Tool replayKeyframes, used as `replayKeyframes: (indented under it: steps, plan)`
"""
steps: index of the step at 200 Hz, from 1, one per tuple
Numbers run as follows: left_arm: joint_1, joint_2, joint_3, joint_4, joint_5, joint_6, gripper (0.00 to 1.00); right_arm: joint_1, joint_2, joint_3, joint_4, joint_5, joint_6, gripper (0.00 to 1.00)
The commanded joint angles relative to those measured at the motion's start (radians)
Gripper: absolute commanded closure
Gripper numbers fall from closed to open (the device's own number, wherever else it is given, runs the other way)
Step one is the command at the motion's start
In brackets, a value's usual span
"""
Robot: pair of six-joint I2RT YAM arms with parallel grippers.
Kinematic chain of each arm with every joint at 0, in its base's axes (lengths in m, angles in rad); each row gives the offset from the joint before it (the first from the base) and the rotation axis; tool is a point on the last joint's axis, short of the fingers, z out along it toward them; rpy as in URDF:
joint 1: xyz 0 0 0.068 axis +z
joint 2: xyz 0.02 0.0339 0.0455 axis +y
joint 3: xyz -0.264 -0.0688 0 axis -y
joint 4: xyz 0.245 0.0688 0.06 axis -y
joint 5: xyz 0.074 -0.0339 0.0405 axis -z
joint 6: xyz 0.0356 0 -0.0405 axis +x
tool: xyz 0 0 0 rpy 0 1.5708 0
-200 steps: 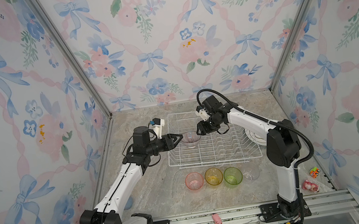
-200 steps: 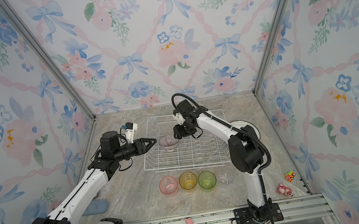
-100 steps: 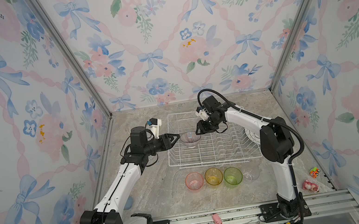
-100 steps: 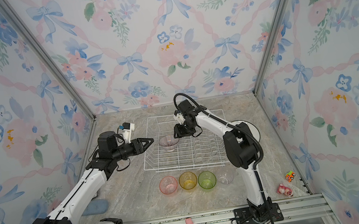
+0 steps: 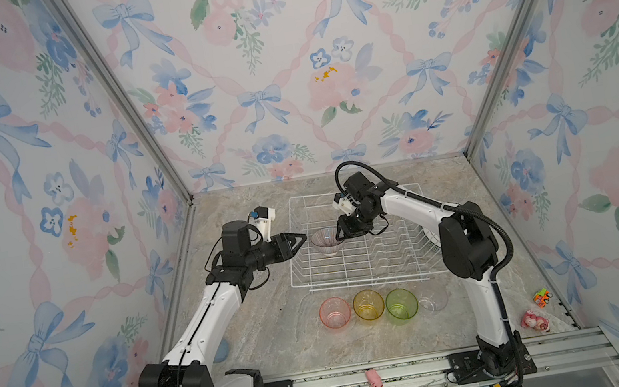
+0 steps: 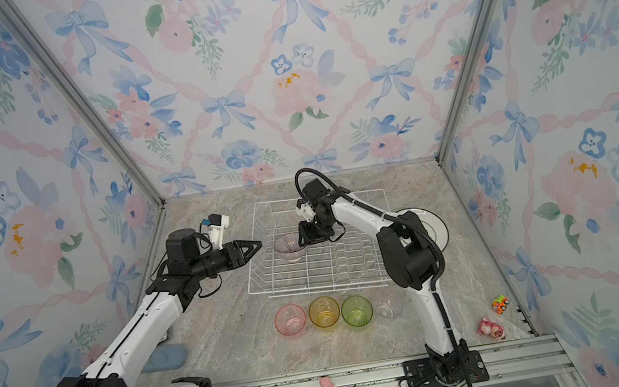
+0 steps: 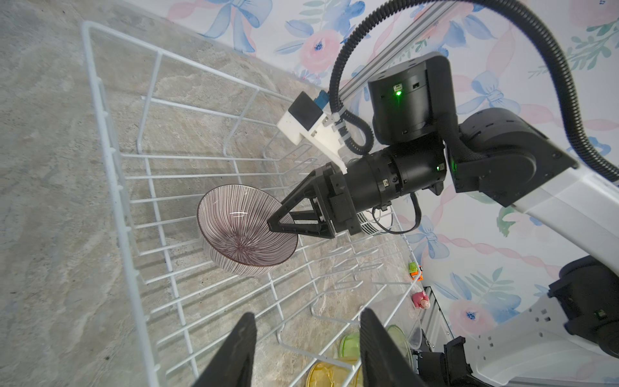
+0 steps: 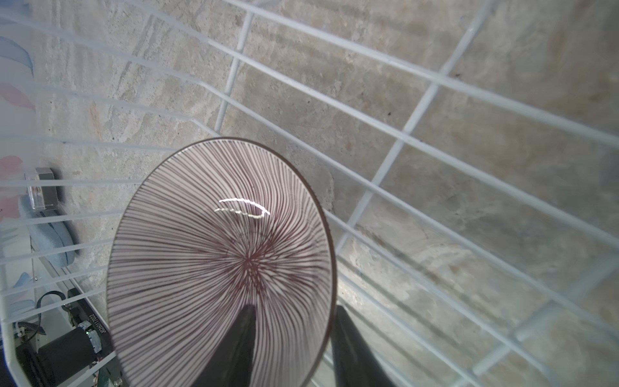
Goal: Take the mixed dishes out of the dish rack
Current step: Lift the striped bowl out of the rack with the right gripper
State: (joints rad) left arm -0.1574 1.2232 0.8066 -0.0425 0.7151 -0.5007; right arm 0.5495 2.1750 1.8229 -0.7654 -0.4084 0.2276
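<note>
The pink-striped bowl (image 5: 327, 240) (image 6: 290, 247) stands upright inside the white wire dish rack (image 5: 355, 278) (image 6: 314, 286), near its left side. My right gripper (image 5: 340, 236) (image 6: 301, 242) (image 8: 293, 311) straddles the bowl's (image 8: 217, 261) right rim. One finger is inside and one outside, and a gap still shows, so it is open. My left gripper (image 5: 300, 240) (image 6: 259, 246) (image 7: 308, 315) hovers open and empty at the rack's (image 7: 110, 160) left edge, pointing at the bowl (image 7: 241, 231). In front of the rack stand pink (image 5: 335, 313), yellow (image 5: 368, 305), green (image 5: 401, 305) and clear (image 5: 433, 299) tumblers.
White plates (image 6: 432, 221) lie stacked right of the rack, behind my right arm. Two small toys (image 5: 542, 297) (image 5: 534, 321) sit at the table's right front. A blue sponge (image 6: 164, 360) lies under my left arm. A pink figure (image 5: 374, 378) rests on the front rail.
My right gripper has come down and left onto the bowl's rim, and its jaws have narrowed. My left arm and the bowl have barely moved.
</note>
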Motion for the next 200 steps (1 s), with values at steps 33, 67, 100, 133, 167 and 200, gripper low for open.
replayKeyframes:
  steps: [33,67,100,133,167,200]
  plan:
    - [0.019,0.000,-0.024,-0.007,0.032,0.028,0.53,0.053,-0.066,-0.057,-0.054,0.083,-0.024,0.65]
    - [0.024,-0.001,-0.028,-0.002,0.032,0.028,0.53,0.071,-0.101,-0.101,-0.041,0.120,-0.023,0.66]
    - [0.025,0.000,-0.030,0.000,0.037,0.029,0.53,0.072,-0.091,-0.096,-0.026,0.124,-0.015,0.80]
    - [0.028,-0.008,-0.037,0.001,0.032,0.029,0.53,0.069,-0.086,-0.087,-0.007,0.139,-0.004,0.96]
    - [0.033,-0.013,-0.037,0.000,0.029,0.028,0.53,0.064,-0.107,-0.101,0.032,0.161,0.008,1.00]
    - [0.034,-0.017,-0.032,-0.009,0.021,0.034,0.53,0.051,-0.174,-0.147,0.100,0.155,0.029,1.00]
